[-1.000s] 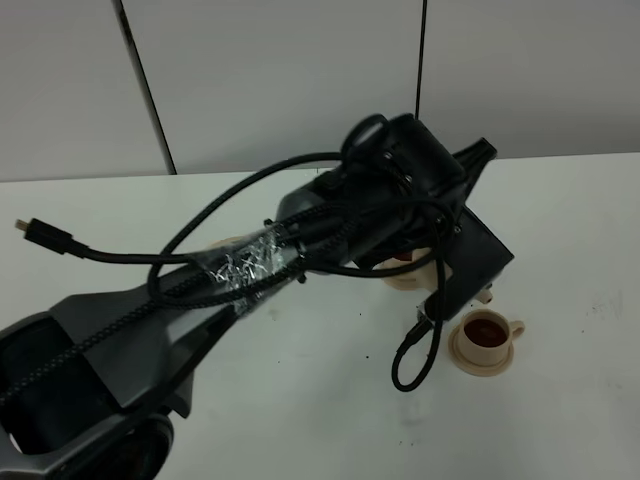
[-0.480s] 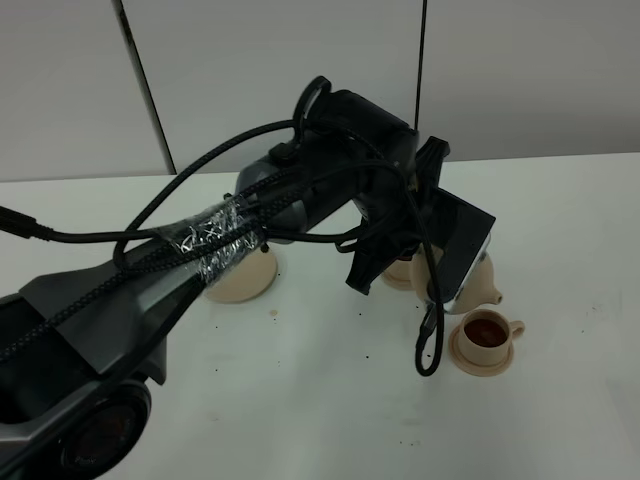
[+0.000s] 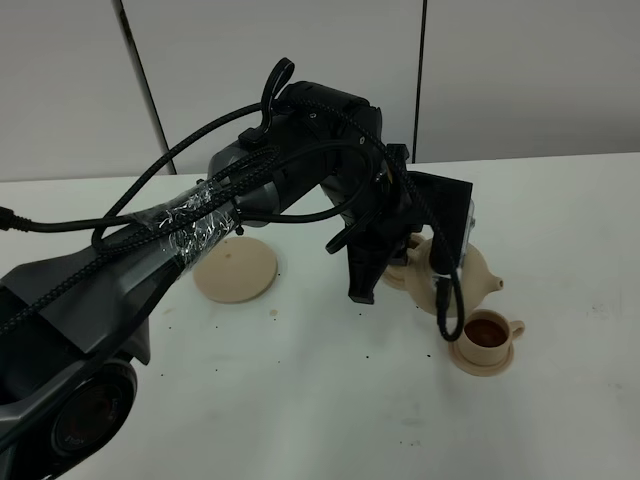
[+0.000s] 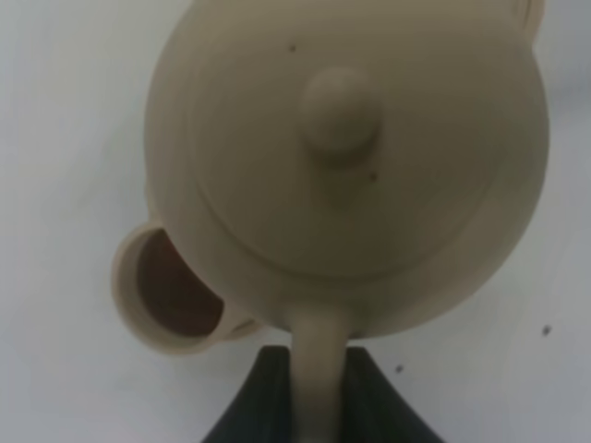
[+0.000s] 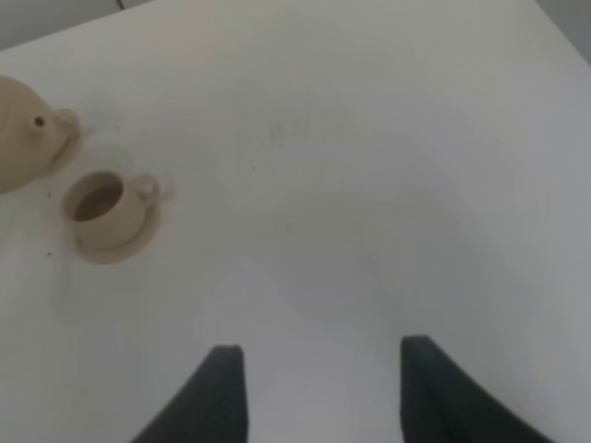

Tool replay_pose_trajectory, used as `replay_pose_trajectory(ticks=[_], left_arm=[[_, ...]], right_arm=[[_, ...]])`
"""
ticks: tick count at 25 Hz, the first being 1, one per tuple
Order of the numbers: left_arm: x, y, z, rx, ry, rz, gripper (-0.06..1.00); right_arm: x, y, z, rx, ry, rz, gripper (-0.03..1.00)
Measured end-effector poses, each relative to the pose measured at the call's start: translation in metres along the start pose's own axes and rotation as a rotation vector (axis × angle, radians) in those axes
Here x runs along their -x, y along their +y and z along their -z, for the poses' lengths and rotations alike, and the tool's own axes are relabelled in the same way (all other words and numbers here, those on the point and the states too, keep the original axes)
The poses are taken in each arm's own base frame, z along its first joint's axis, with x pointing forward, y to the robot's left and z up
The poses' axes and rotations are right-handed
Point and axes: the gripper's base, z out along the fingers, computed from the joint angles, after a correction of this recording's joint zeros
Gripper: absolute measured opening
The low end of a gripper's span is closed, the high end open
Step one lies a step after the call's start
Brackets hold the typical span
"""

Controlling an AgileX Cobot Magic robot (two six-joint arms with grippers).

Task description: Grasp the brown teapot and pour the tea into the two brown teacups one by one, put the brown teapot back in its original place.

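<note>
My left gripper reaches across to the right and is shut on the loop handle of the brown teapot, held roughly level above the table. In the left wrist view the teapot is seen from above, its handle between my fingers. One teacup with dark tea stands on its saucer just below the spout. The second teacup is mostly hidden behind the arm; it shows tea in the left wrist view. The wide saucer lies bare at the left. My right gripper is open and empty over bare table.
The right wrist view shows the teapot and the nearer cup far off to one side. The left arm's cables hang by the cup. Dark specks dot the white table.
The left arm has risen and swung back, uncovering the wide saucer. The wrist has turned so the teapot shows more level beside the cup.
</note>
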Motion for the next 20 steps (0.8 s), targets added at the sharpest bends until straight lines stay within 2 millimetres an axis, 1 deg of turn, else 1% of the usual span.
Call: replay_pose_trajectory(ticks=[4,10,20], left_arm=[[0.001,-0.0005,0.0001,-0.019,-0.044,0.073,0.17],[-0.0017,-0.0007,0.0004,-0.045,-0.071,0.132,0.17],[-0.0022,-0.0041,0.0006,-0.083,-0.062,0.158,0.17]], right_arm=[[0.0,0.0,0.0,0.0,0.0,0.0,0.38],[0.0,0.0,0.0,0.0,0.0,0.0,0.38],[0.0,0.0,0.0,0.0,0.0,0.0,0.38]])
